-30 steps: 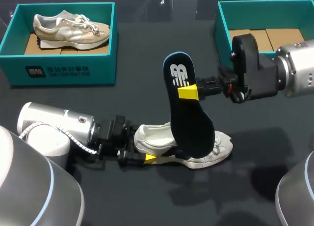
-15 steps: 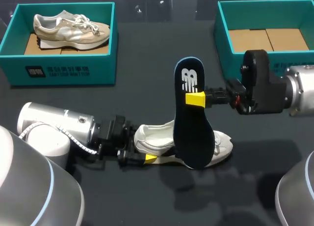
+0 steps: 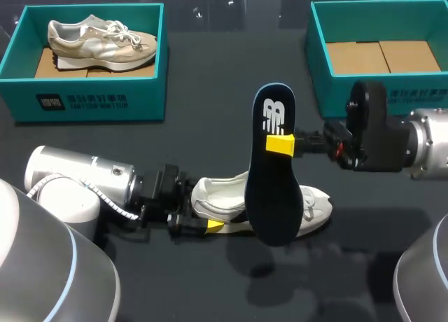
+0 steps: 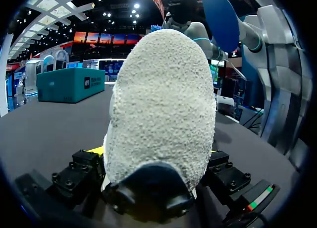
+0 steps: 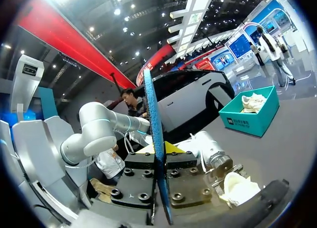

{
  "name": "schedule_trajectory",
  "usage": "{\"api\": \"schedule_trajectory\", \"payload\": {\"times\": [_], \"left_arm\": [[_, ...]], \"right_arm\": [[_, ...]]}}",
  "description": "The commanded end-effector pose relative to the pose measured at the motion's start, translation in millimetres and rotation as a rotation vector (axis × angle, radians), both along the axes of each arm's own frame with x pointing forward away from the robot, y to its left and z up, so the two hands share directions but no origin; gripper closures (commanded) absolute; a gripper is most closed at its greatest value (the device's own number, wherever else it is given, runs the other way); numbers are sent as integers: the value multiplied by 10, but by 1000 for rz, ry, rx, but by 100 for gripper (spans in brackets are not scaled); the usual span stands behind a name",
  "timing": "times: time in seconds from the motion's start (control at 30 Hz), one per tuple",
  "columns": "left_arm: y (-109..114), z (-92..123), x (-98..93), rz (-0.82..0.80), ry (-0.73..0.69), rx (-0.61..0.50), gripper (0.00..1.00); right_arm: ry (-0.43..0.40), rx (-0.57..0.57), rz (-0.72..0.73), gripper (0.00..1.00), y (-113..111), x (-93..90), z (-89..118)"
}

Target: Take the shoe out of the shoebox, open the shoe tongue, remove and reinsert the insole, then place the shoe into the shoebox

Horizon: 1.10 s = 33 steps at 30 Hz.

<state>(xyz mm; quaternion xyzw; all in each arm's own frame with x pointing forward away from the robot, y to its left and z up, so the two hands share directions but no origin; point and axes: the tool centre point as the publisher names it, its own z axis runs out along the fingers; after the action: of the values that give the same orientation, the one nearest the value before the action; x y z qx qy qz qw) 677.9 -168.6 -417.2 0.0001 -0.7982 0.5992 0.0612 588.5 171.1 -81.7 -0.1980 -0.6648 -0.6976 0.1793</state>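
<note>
Dark blue insole (image 3: 271,168) stands upright, pinched across its upper part by the right jaws, its lower end over the white shoe (image 3: 210,199) and hiding the shoe's middle. The left jaws clamp the shoe's heel on the black tabletop (image 3: 210,133). Behind are two teal boxes: the left box (image 3: 91,98) holds a beige shoe (image 3: 101,43), while the right box (image 3: 316,42) shows its cardboard floor.

Plain black table (image 3: 210,280), faint glints
</note>
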Motion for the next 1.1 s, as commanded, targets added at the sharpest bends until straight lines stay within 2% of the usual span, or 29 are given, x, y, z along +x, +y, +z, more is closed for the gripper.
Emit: {"api": "schedule_trajectory", "payload": {"times": [0.03, 0.07, 0.1, 0.47, 0.6, 0.67, 0.73, 1.1], "left_arm": [[-17, 25, 2, 4, -26, 13, 68], [-11, 35, 2, -1, -18, 20, 16], [0, 40, 4, 11, -17, 38, 0], [152, 127, -51, -23, 30, 145, 0], [217, 117, -85, -32, 19, 259, 0], [251, 88, -89, -15, 24, 361, 0], [303, 83, -91, 1, -57, 477, 0], [303, 83, -91, 1, -57, 477, 0]], "right_arm": [[0, 0, -8, 100, 5, -42, -10], [0, 0, -8, 100, 5, -42, -10], [0, 0, -8, 100, 5, -42, -10], [0, 0, -8, 100, 5, -42, -10], [0, 0, -8, 100, 5, -42, -10], [0, 0, -8, 100, 5, -42, -10], [0, 0, -8, 100, 5, -42, -10], [0, 0, -8, 100, 5, -42, -10]]}}
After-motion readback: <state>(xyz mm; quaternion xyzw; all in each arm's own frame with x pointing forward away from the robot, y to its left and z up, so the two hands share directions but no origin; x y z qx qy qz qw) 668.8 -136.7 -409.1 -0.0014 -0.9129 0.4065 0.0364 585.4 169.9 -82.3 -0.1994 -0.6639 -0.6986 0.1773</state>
